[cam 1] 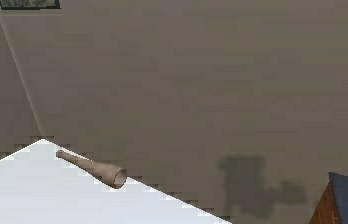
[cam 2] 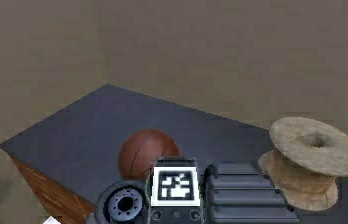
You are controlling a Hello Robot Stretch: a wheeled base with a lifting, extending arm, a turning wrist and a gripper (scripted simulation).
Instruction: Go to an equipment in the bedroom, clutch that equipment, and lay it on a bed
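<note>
Brown ball (cam 2: pixel 147 155) rests on the dark bench (cam 2: pixel 72 130), at eleven o'clock from the end effector (cam 2: pixel 122 206); whether it holds anything I cannot tell.

So the arm (cam 2: pixel 244 196) sits low around 5 o'clock in the arm side view, dark and ribbed. One white marker square (cam 2: pixel 177 185) is at 6, and the jaws' round housing (cam 2: pixel 122 206) is toward 7. Can't tell if they're holding anything.

Lighting is dim and even in both views, with the wall (cam 1: pixel 202 70) flatly lit. The white surface (cam 1: pixel 32 190) at the forward view's lower left is brightest, unshaded. A soft grey shadow lies at lower right.
</note>
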